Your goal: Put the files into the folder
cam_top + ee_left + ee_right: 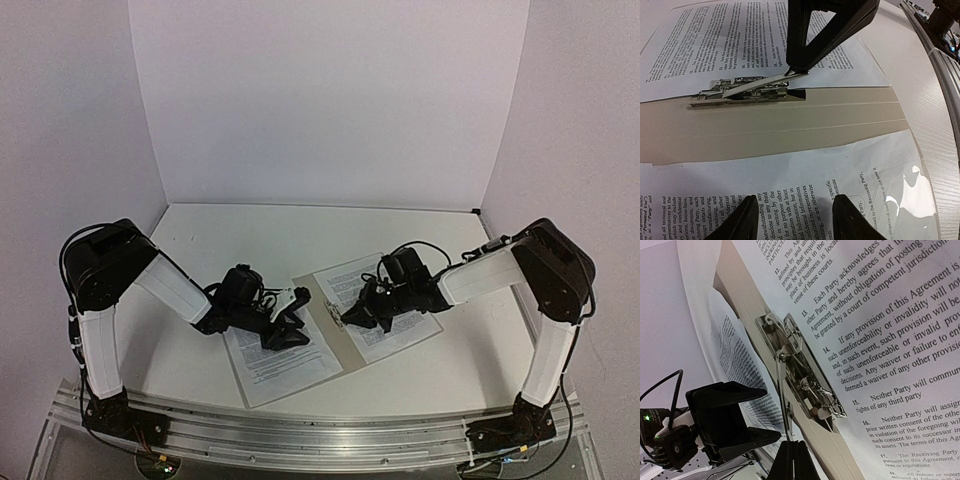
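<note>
- Folder [790,125] lies open mid-table [250,240], beige spine showing, cover not shut.
- Files [280,368]: one printed sheet on each half, so the paper is on the folder. Can't tell if either edge sits under the clip [747,91].
- Left gripper [795,200]: fingers apart over the left-half sheet, holding nothing.
- Right gripper [791,450]: fingers pinched together on the clip lever [762,83], which stands raised off the clip.
- My read: mid-task. Still to do: seat sheets, drop lever, close cover.
- Legible print is numbered contract clauses: "Neither Party will commun…", "If any provision of this Agreement", "Confidential Information", "Receiving Party". No brand or label visible.
</note>
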`<state>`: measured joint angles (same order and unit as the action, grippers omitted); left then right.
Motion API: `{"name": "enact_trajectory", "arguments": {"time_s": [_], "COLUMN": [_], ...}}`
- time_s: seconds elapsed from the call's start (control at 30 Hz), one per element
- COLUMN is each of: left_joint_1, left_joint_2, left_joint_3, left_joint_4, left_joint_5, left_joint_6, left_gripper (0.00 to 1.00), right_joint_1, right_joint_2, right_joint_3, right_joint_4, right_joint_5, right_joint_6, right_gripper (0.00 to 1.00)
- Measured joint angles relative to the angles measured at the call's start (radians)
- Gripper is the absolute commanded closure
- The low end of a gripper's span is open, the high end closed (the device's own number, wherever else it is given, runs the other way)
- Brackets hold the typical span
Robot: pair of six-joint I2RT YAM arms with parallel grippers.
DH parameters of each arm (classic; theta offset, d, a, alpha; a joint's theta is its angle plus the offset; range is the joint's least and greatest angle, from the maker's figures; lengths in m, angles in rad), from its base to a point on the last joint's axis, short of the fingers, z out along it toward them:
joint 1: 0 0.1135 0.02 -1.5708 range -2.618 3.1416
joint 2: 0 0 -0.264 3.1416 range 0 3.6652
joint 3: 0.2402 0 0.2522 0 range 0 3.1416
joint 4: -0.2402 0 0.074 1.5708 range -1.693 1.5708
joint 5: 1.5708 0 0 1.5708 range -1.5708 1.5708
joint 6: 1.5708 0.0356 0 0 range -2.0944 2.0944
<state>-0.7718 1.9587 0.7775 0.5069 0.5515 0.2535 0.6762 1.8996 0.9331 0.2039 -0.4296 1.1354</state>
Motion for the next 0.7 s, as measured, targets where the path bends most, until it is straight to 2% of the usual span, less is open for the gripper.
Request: {"name": "enact_trajectory", "arguments": {"time_s": [0.7], "left_joint_1": [0.003], "left_joint_2": [0.0], "left_joint_3": [-0.001], "left_joint_4": [0.001], "left_joint_5": [0.006], "left_joint_6": [0.0], "left_gripper": [0.49], "right_joint_1": [0.002], "right_joint_2": [0.014], "right_joint_3": [-0.024], "right_joint_4": [0.034], "right_joint_5": [0.019], "right_joint_6": [-0.035], "right_gripper": [1.0]}}
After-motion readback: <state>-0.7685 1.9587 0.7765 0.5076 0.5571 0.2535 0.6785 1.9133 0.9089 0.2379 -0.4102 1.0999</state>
